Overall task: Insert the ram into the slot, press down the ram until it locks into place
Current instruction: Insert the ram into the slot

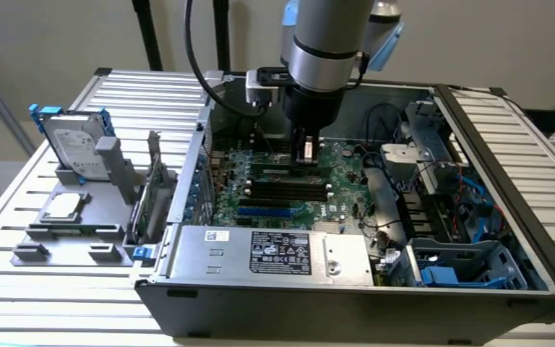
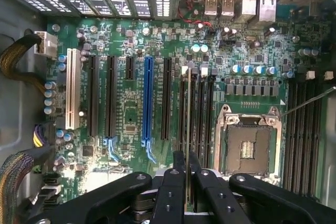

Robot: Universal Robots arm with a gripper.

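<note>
Black claw [image 2: 187, 157] around the thin ram [image 2: 188, 108], above the green motherboard [image 2: 131, 114]

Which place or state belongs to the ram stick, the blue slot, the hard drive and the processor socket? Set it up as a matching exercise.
Things:
1. thin green ram stick
2. long blue plastic slot
3. silver hard drive
4. square metal processor socket

Places or states:
A. standing upright in a grey rack
B. empty, between two groups of black memory slots
C. clamped in the black gripper
D. flanked by black expansion slots

Pairs: 1-C, 2-D, 3-A, 4-B.
</note>
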